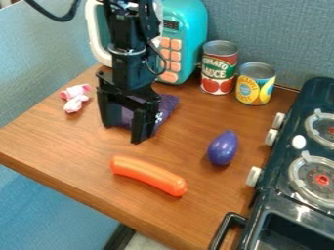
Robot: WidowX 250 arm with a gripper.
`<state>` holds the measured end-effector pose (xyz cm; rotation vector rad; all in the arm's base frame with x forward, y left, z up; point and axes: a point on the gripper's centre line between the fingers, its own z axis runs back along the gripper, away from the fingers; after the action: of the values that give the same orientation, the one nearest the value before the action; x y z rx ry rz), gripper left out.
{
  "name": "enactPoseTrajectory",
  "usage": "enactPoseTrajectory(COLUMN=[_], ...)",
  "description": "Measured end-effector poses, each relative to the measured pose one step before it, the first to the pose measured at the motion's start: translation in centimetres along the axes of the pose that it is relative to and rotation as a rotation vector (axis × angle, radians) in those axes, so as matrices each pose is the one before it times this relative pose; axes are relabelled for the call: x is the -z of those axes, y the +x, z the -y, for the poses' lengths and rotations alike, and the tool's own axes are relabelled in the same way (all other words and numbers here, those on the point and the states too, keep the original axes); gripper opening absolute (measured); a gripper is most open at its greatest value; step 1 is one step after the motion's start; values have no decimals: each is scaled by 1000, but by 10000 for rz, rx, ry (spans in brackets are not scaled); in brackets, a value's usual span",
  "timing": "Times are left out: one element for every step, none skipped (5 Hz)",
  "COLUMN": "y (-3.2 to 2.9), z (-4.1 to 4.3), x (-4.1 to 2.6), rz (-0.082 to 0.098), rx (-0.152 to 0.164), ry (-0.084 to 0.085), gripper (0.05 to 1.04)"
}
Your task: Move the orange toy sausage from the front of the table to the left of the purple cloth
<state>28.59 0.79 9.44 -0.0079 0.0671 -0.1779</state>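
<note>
The black gripper hangs over the left-middle part of the wooden table, its two fingers spread apart. Behind and between them lies a dark purple cloth, partly hidden by the gripper; whether they touch is unclear. An orange sausage-shaped toy rests in front of the gripper. To the right is a purple eggplant-like toy. A small pink-and-white plush or cloth item lies to the gripper's left.
A teal toy microwave stands behind the arm. Beside it are a red-labelled can and a yellow-labelled can. A dark toy stove with knobs and a front handle borders the right side. The table's front edge runs diagonally.
</note>
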Motion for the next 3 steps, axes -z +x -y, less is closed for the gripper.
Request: enactPoseTrajectory(y=[-170, 402, 161], z=[59, 722, 1692], x=[890, 550, -375], rz=[-223, 651, 440], rx=[-144, -1619, -550], ry=[-59, -173, -159], gripper=[1000, 1000, 1001])
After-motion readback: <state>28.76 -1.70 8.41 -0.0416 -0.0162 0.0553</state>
